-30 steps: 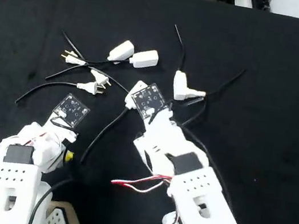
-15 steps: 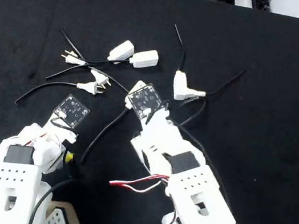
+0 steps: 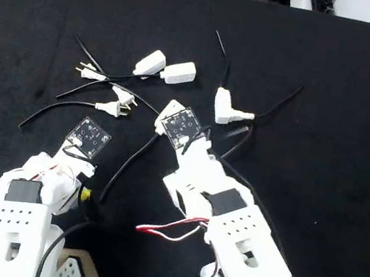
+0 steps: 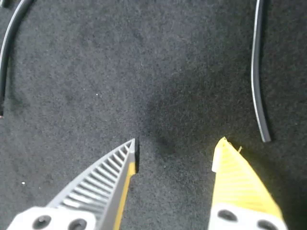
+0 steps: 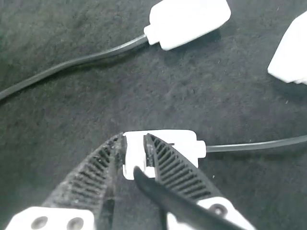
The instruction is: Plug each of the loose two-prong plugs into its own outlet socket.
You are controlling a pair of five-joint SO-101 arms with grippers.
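On the table (image 3: 363, 105), the nearest socket (image 5: 175, 139) sits under the right gripper (image 5: 133, 140). From it, three plugs (image 3: 122, 95) lie at nine o'clock, two more sockets (image 3: 178, 73) side by side at twelve, and a joined pair (image 3: 225, 106) near three.

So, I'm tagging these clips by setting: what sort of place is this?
Probably a robotics lab bench: a black-clothed table, two white robot arms, and loose plugs and sockets laid out for practice.

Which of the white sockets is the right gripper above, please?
The socket nearest the arms, lying under the right gripper; the others lie free farther off.
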